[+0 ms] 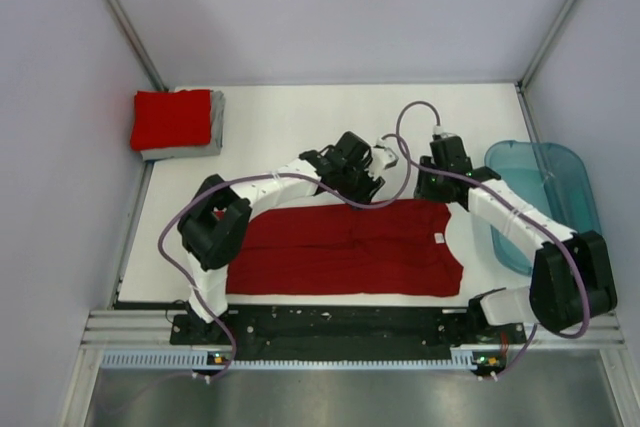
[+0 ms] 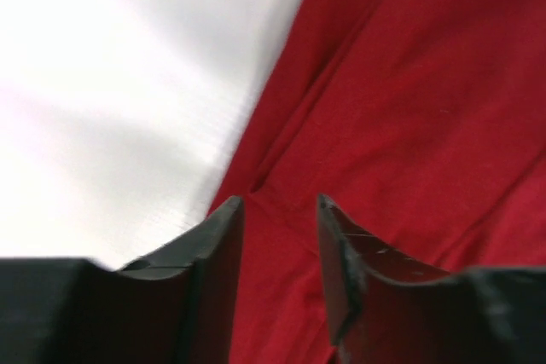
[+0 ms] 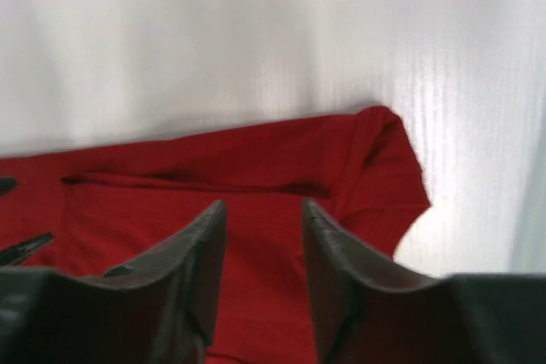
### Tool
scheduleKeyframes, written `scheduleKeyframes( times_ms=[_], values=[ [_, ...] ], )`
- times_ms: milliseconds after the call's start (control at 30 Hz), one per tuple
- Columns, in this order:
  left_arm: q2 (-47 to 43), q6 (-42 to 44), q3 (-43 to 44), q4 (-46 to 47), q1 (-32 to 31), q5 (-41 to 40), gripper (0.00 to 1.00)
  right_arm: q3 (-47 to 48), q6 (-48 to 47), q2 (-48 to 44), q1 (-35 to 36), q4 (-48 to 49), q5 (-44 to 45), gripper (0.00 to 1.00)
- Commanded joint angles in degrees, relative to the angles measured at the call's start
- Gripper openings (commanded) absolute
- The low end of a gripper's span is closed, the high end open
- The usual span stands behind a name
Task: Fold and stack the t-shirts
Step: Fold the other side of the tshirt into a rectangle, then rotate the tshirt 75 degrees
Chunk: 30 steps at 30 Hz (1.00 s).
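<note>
A dark red t-shirt (image 1: 350, 247) lies spread sideways on the white table near the front, its long edges folded in. My left gripper (image 1: 372, 183) hovers over the shirt's far edge near the middle. It is open, and only cloth (image 2: 401, 108) shows below its jaws (image 2: 279, 202). My right gripper (image 1: 434, 191) is over the far right corner by the sleeve (image 3: 384, 168), also open (image 3: 263, 206) with nothing held. A folded brighter red t-shirt (image 1: 172, 118) rests on a folded grey t-shirt (image 1: 214, 129) at the back left.
A translucent teal plastic tub (image 1: 548, 197) stands at the table's right edge, close to my right arm. Grey walls close in on both sides. A metal rail (image 1: 330, 332) runs along the front.
</note>
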Motion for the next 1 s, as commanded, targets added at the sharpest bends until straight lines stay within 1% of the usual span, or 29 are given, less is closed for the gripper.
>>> scheduleKeyframes(
  times_ms=[0,100,167,233,367,500,567,633,767,800,867,967],
  values=[
    [-5.09,0.71,-2.80,1.25,-0.43,7.95,0.37,-2.87,5.66,-6.71,2.57,-0.48,-4.91,0.28],
    [-2.38,0.62,-3.86,0.37,-0.60,10.51,0.30,-7.79,10.06,-6.54,2.57,1.80,-9.40,0.00],
    [-0.62,0.36,-4.30,0.02,-0.43,11.21,0.27,-10.43,11.38,-6.02,2.57,2.51,-9.85,0.00],
    [0.88,0.45,-4.30,-0.51,-0.52,11.04,0.27,-12.72,12.61,-5.49,2.22,2.69,-8.80,0.00],
    [2.29,0.88,-4.91,-0.42,-0.43,9.37,0.27,-17.20,14.20,-4.34,-0.93,2.69,-6.51,0.00],
    [2.38,1.94,-5.18,-0.60,-0.43,7.88,0.27,-18.18,13.68,-4.78,-2.35,2.08,-6.15,0.00],
    [1.50,2.55,-4.92,-0.95,-0.52,7.09,0.28,-17.31,13.24,-5.57,-2.35,1.46,-6.15,0.00],
    [0.01,3.78,-4.30,-1.82,-0.43,7.17,0.31,-15.29,12.36,-6.71,-2.26,-0.20,-6.15,0.00],
    [-5.43,8.61,-2.55,-6.04,-0.43,10.51,0.43,-8.97,10.25,-7.86,-2.44,-3.20,-1.86,0.00],
    [-6.84,9.93,-2.54,-7.27,-0.43,10.60,0.45,-7.30,9.81,-7.42,-2.52,-3.37,-1.06,0.00],
    [-9.65,12.22,-3.59,-8.85,0.01,9.12,0.46,-4.48,8.93,-5.06,-3.05,-3.55,-0.53,0.00],
    [-13.52,13.98,-7.80,-9.91,2.81,7.00,0.46,-1.92,8.31,-0.67,-3.49,-3.90,-0.79,0.00]
  ],
)
